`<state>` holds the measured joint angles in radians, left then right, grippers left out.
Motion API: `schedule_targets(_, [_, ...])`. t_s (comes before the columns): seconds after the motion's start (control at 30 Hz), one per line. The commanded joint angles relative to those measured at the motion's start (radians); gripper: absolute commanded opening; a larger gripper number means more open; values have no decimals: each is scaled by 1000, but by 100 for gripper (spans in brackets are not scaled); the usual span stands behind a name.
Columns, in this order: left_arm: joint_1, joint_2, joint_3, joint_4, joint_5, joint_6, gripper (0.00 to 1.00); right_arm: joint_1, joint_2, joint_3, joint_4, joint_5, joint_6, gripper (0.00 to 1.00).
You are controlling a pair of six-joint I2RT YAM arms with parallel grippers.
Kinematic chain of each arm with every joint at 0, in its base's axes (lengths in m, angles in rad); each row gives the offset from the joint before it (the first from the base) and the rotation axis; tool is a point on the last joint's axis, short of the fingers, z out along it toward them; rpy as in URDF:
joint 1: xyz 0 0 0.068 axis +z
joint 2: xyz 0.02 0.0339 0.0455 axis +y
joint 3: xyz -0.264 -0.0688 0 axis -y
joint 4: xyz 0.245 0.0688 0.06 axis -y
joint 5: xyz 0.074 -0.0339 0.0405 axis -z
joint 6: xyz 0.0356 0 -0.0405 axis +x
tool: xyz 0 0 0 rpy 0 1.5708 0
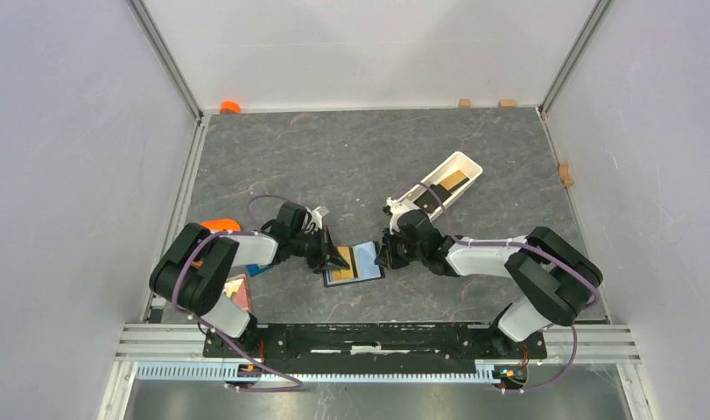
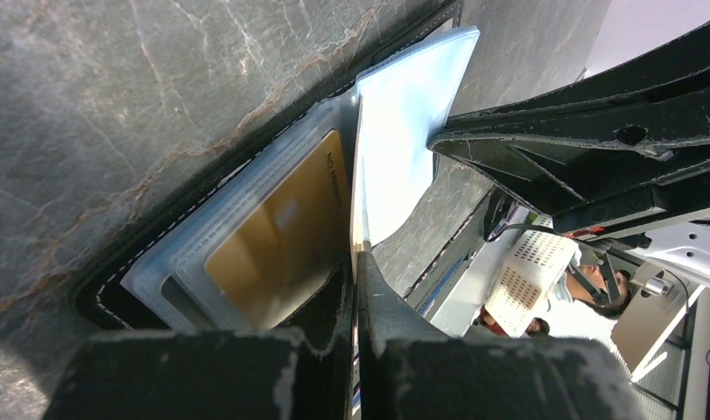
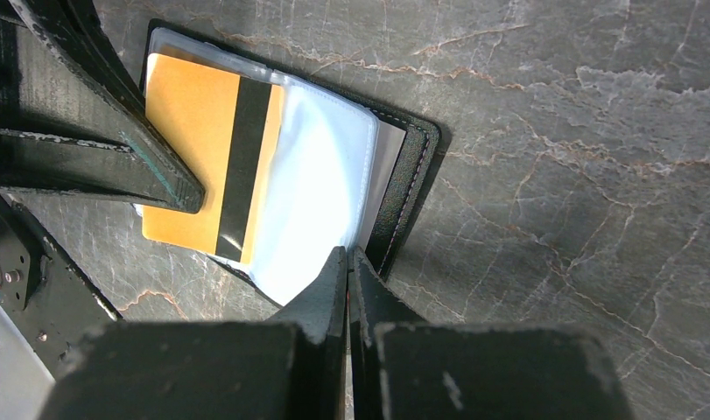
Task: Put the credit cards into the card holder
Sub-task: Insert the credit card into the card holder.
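Left gripper [image 2: 355, 255] pinches shut on an orange card and right gripper [image 3: 347, 255] on a clear sleeve [image 3: 320, 192] edge of the open card holder [image 3: 412, 175] mid-table, with a tan-orange card [image 3: 189, 131] inside. The far-right white tray [image 1: 470, 166] holds a tan card [image 1: 456, 180] and a black card [image 1: 433, 198].

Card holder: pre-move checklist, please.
1. Card holder open on the table: ok.
2. Orange card inside a clear sleeve: ok.
3. Left gripper shut on an orange card: ok.
4. What the right gripper, shut at the holder's edge, pinches: cannot tell.
5. White tray emptied: not ok, a black card and a tan card lie in it.
6. One gripper free to fetch: not ok, both shut at the holder.
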<state>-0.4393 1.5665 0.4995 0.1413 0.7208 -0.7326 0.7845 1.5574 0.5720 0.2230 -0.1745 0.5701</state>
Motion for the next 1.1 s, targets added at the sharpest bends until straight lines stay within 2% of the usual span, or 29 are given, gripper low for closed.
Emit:
schedule_targets(0.0, [1, 39, -16, 35, -15, -14, 2, -2, 41, -2, -98, 66, -42, 0])
schedule_targets(0.6, [3, -3, -26, -15, -56, -8, 2, -2, 39, -5, -100, 68, -41, 0])
schedule_targets(1.07, [-10, 81, -13, 117, -19, -77, 2, 1, 47, 3, -90, 38, -37, 0])
